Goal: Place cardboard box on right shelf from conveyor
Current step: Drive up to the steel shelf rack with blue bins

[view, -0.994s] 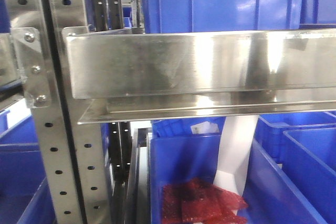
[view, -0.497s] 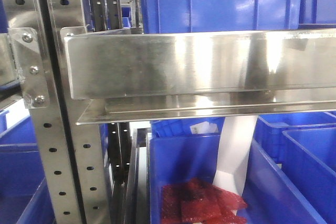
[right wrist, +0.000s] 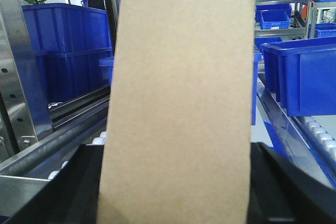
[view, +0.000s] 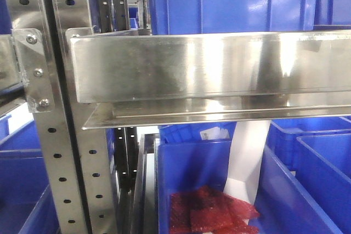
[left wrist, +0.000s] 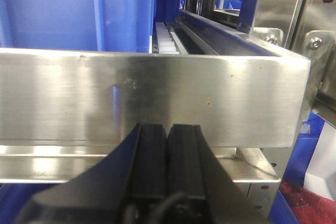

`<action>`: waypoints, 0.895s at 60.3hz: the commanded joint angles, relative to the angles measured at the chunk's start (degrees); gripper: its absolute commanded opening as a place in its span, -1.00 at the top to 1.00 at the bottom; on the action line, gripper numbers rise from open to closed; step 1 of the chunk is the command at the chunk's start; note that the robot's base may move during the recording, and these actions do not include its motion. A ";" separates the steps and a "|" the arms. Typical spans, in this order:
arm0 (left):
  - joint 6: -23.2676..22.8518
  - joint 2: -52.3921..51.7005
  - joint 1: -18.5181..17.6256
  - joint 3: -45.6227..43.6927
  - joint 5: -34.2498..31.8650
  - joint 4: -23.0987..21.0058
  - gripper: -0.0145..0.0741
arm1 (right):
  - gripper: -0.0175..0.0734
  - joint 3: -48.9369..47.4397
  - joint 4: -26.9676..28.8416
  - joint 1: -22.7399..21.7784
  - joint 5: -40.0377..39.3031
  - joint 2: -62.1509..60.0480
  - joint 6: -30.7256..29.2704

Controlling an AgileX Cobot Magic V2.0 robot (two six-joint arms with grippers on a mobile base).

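Observation:
In the right wrist view the cardboard box [right wrist: 178, 93], a plain tan slab, stands upright and fills the middle. My right gripper [right wrist: 176, 153] is shut on it, one black finger on each side. White rollers [right wrist: 102, 139] of a shelf lane show just past the box. From the front, the right shelf [view: 219, 67] is a shiny steel lip spanning the frame, bolted to a perforated upright [view: 55, 152]. My left gripper [left wrist: 168, 132] is shut and empty, close in front of a steel shelf lip [left wrist: 157, 95]. The conveyor is out of view.
Blue bins [view: 230, 1] stand on the right shelf, and more blue bins [view: 192, 173] sit below it, one holding red packets [view: 211, 212]. In the right wrist view, blue bins [right wrist: 302, 74] flank the roller lane on the right and stacked ones [right wrist: 68, 51] stand at the left.
The front view wobbles by a few pixels; nothing else visibly differs.

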 commanded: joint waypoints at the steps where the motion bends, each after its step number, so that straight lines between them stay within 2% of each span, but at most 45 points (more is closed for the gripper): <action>1: 0.02 -0.76 0.01 0.48 -4.93 -0.34 0.93 | 0.48 -1.65 -0.78 -0.30 -6.57 0.73 -0.63; 8: 0.02 -0.76 0.01 0.48 -4.93 -0.34 0.94 | 0.48 -1.65 0.10 -0.30 -6.33 0.73 -0.63; 16: 0.02 -0.76 0.01 0.48 -4.93 -0.34 0.94 | 0.48 -1.81 0.12 -0.30 -9.58 1.47 -0.63; 26: 0.02 -0.76 0.01 0.48 -4.93 -0.34 0.94 | 0.48 -5.83 -0.36 -0.30 -11.20 8.88 -0.63; 34: 0.02 -0.76 0.01 0.48 -4.93 -0.34 0.94 | 0.48 -12.06 -5.04 -0.30 -11.14 18.13 -0.65; 45: 0.02 -0.76 0.01 0.48 -4.93 -0.34 0.94 | 0.48 -21.61 -16.47 -0.30 -11.07 30.81 -1.03; 49: 0.02 -0.76 0.01 0.48 -4.93 -0.34 0.94 | 0.48 -24.74 -19.97 -0.30 -11.07 34.81 -3.01; 54: 0.02 -0.76 0.01 0.48 -4.93 -0.34 0.94 | 0.48 -28.25 -21.34 -0.30 -11.00 39.06 -8.07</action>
